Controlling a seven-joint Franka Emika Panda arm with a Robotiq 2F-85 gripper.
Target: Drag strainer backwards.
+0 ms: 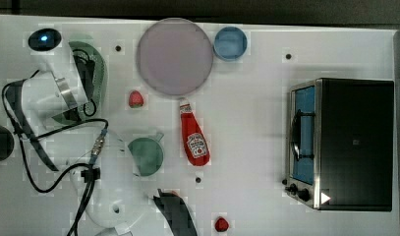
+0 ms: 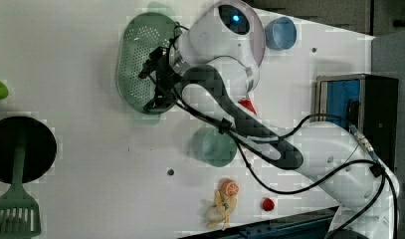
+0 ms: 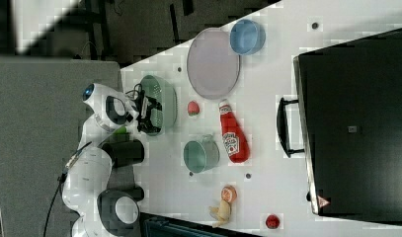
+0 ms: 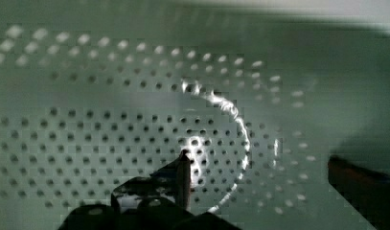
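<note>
The strainer (image 2: 135, 59) is a pale green oval colander lying near the table's edge, at the top view's left (image 1: 100, 61) and beside the robot's hand in the right view (image 3: 164, 101). My gripper (image 2: 154, 87) hangs down into its bowl, open, with one finger toward each end of the oval. In the wrist view the holed bowl (image 4: 111, 120) spreads under the gripper (image 4: 274, 184), one dark fingertip (image 4: 183, 172) low over the bottom and the other finger (image 4: 362, 184) far off to the side. Nothing sits between the fingers.
A green mug (image 1: 146, 156), a ketchup bottle (image 1: 194, 140) and a strawberry (image 1: 135, 99) lie near the strainer. A lilac plate (image 1: 174, 55) and a blue bowl (image 1: 230, 43) are further along. A toaster oven (image 1: 342, 142) stands at the top view's right. A black pan (image 2: 21, 149) and a green spatula (image 2: 13, 214) are at the left view's left.
</note>
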